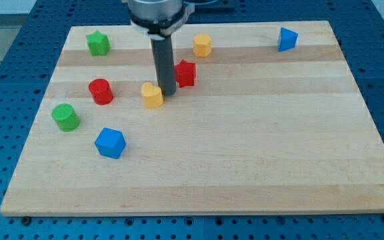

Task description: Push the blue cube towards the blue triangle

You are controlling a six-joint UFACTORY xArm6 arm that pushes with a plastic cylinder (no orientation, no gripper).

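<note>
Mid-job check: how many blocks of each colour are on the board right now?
Green: 2, green star and green cylinder
Red: 2, red cylinder and red block
Yellow: 2, yellow block and yellow heart
Blue: 2, blue cube and blue triangle
Total: 8

My tip (167, 93) is hemmed in: a yellow heart-shaped block (152, 95) sits just beside it toward the view's left, and a red star-like block (185, 73) just beside it toward the view's upper right. Farther to its left stand a red cylinder (101, 91) and a green cylinder (65, 117). Below it and toward the view's right, the bench (259, 153) lies open, a wide lane between the blue cube (110, 143) and the blue triangle (287, 39).
</note>
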